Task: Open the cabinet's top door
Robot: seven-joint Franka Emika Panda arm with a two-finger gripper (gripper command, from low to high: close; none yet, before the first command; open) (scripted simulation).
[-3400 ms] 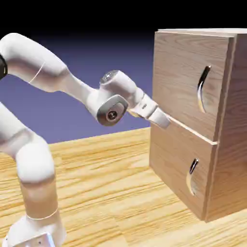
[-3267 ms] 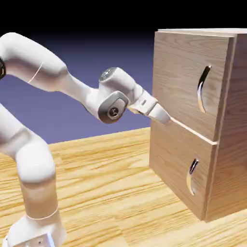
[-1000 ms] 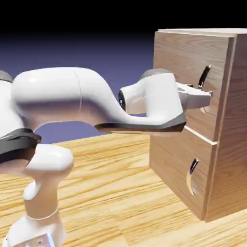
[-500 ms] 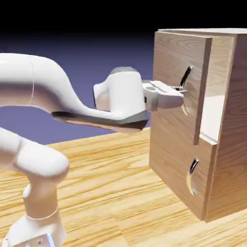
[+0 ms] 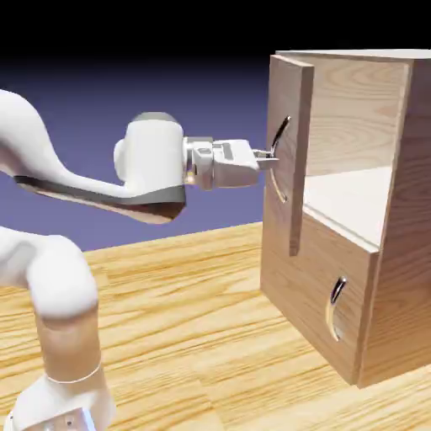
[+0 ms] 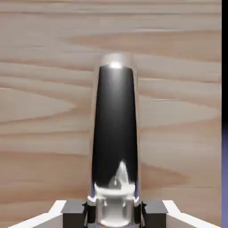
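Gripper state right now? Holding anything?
Gripper: closed on the top door's curved silver handle; the handle sits between the two fingertips in the hand view.

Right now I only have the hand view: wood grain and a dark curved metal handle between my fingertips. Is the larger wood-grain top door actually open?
Observer: Yes. In the exterior view the top door is swung well out from the light-brown cabinet, showing a pale interior.
Operator: Is the gripper on the right handle?
Observer: It is. The gripper is closed on the top door's long silver handle.
Operator: And the lower door?
Observer: The shorter lower panel sits shut, flush with the front.
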